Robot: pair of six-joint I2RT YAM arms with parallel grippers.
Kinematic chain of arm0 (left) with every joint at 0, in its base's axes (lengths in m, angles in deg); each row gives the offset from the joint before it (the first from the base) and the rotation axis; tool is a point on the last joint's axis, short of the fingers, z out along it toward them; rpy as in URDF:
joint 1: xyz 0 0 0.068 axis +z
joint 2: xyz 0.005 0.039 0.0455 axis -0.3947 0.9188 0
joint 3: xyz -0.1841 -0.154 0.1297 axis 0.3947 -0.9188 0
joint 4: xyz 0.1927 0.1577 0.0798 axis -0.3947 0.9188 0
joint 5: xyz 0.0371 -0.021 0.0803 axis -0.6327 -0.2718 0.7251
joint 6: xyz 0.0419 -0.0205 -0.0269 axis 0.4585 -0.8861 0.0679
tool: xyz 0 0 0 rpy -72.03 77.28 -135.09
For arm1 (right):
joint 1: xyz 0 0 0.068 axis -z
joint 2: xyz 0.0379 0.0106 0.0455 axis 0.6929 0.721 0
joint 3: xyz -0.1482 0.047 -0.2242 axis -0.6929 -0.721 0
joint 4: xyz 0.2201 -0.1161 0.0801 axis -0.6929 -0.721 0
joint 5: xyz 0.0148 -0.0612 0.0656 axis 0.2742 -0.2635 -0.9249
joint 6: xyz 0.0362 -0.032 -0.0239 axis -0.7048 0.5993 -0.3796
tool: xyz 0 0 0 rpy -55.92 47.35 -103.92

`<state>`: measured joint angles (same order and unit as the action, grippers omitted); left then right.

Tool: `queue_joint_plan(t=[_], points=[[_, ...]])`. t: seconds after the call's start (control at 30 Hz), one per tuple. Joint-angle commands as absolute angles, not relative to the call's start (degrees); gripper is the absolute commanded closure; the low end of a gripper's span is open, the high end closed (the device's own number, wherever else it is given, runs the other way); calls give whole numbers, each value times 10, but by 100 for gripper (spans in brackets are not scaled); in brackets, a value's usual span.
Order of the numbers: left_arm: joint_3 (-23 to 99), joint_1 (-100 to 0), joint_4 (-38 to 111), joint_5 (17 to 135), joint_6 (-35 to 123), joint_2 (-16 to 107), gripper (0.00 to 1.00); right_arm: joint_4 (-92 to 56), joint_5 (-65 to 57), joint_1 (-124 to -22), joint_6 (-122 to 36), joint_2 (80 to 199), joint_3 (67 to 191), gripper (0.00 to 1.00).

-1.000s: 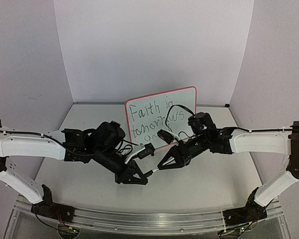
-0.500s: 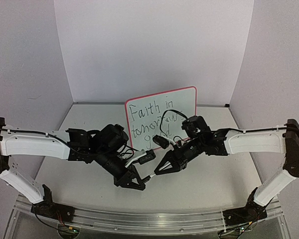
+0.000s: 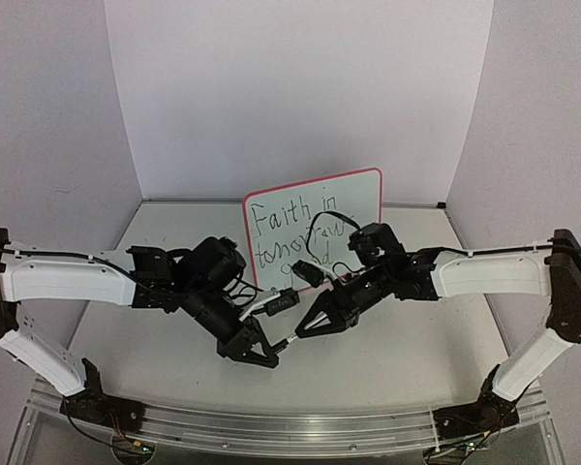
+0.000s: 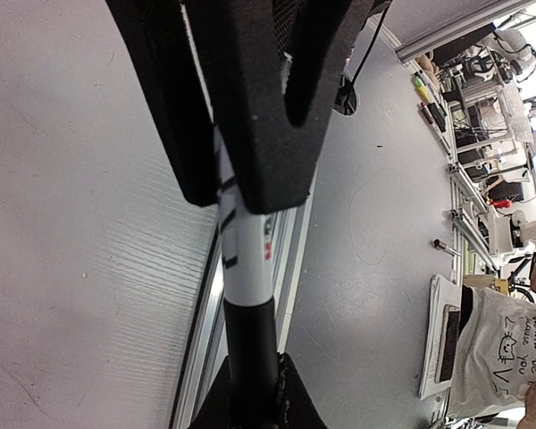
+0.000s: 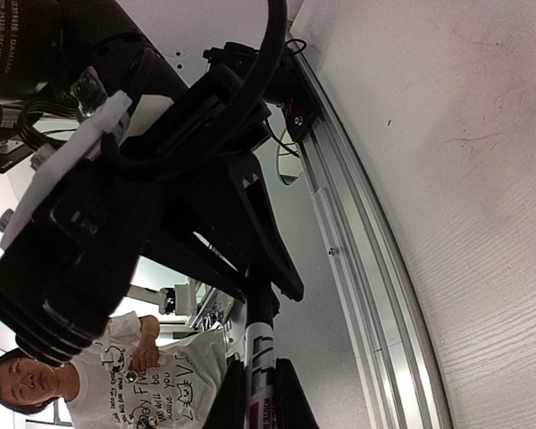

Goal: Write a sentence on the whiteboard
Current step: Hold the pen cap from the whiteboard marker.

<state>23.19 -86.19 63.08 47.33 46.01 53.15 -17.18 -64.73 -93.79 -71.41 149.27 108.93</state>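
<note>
The whiteboard [image 3: 360,197], white with a red-pink frame, stands tilted at the back middle of the table. The sentence [image 3: 292,235] on it reads "Faith in tomorrow's good" in three lines; the right arm covers part of the lower lines. In front of the board both grippers meet on one marker [image 3: 285,339], white-bodied with a black end. My left gripper [image 3: 268,347] is shut on the black cap end [image 4: 250,357]. My right gripper [image 3: 306,327] is shut on the white body [image 5: 260,357]. The marker lies level above the table, between the two sets of fingers.
An aluminium rail [image 3: 271,426] runs along the near table edge, with both arm bases on it. White walls close off the left, back and right sides. A person in a printed white shirt [image 5: 152,393] sits beyond the near edge.
Both grippers have shifted slightly left and nearer. The right arm has lowered from the board, uncovering more of the third line.
</note>
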Motion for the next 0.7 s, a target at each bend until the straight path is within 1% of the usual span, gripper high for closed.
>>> queue_joint_plan(t=[0.0,0.23,0.37,0.53,0.6,0.67], points=[[295,-837,394,483,456,517,100,-127,-686,-1005,-706,1512,1116,100],[338,-837,422,456,484,528,100,-126,-716,-1008,-712,1514,1128,100],[346,-837,420,449,481,534,100,-127,-713,-1008,-712,1512,1132,100],[345,-836,486,447,491,535,100,-129,-693,-1001,-711,1498,1121,100],[340,-836,516,452,494,530,96,-130,-690,-993,-710,1490,1116,100],[330,-836,529,459,489,520,87,-131,-688,-986,-710,1482,1111,100]])
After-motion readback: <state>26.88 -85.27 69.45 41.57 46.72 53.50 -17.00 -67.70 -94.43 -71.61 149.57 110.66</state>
